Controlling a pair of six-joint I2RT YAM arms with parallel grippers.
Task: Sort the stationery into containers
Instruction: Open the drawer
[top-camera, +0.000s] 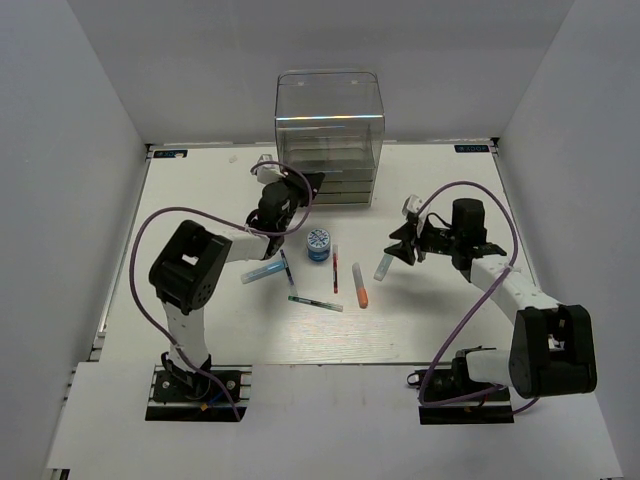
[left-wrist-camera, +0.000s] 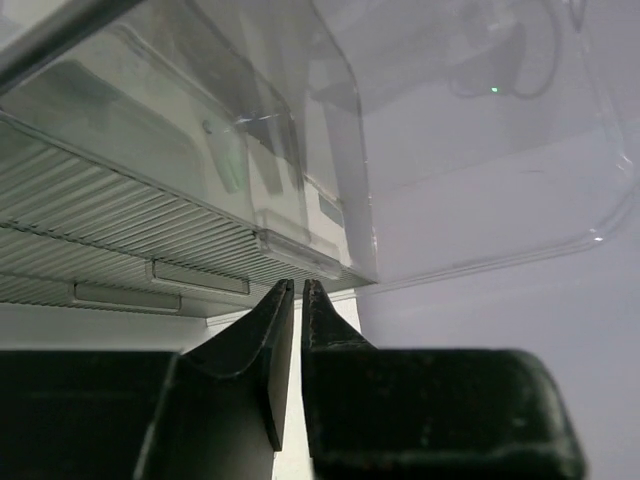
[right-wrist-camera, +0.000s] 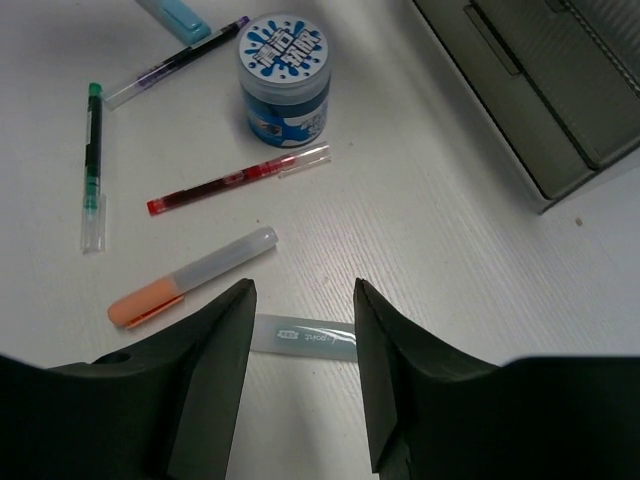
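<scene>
The clear organiser (top-camera: 330, 125) with grey drawers stands at the back centre. My left gripper (top-camera: 303, 186) is shut and empty, its tips (left-wrist-camera: 293, 286) just in front of the drawers (left-wrist-camera: 150, 225). My right gripper (top-camera: 402, 248) is partly open, well above the pale-green marker (right-wrist-camera: 305, 338), which lies on the table. The blue-and-white jar (top-camera: 319, 243), red pen (top-camera: 335, 268), orange marker (top-camera: 360, 285), green pen (top-camera: 315, 302), dark pen (top-camera: 287, 268) and light-blue marker (top-camera: 262, 271) lie on the table between the arms.
In the right wrist view the jar (right-wrist-camera: 285, 65), red pen (right-wrist-camera: 235, 180) and orange marker (right-wrist-camera: 190, 276) lie just ahead of the fingers, and the drawer fronts (right-wrist-camera: 540, 90) are at upper right. White walls enclose the table.
</scene>
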